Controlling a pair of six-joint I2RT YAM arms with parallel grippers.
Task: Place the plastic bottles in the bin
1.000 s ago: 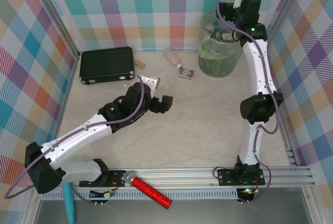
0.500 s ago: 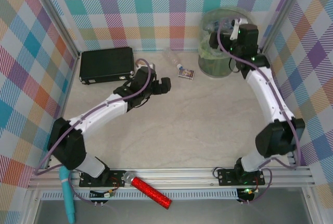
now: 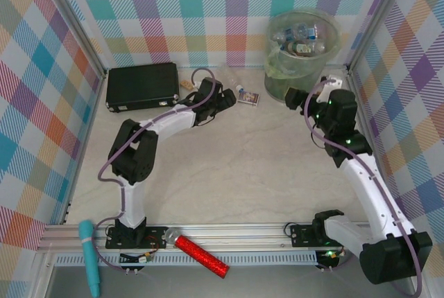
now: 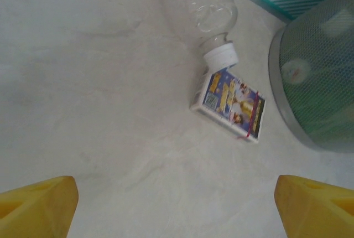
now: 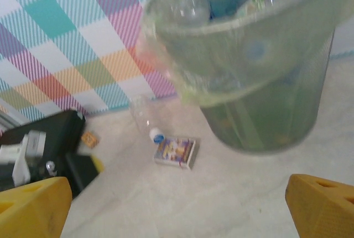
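A clear plastic bottle with a blue-and-white cap lies on its side on the table near the back wall, also in the left wrist view and the right wrist view. The bin stands at the back right with several bottles inside; its green wall fills the right of the left wrist view and the top of the right wrist view. My left gripper hovers open just short of the bottle, its yellow fingertips wide apart with nothing between. My right gripper is open in front of the bin.
A small flat printed box lies by the bottle's cap. A flat black case sits at the back left, with a small orange item beside it. A red glittery cylinder rests on the front rail.
My left arm has come down towards the lying bottle. My right arm has come down from above the bin to hover in front of it.
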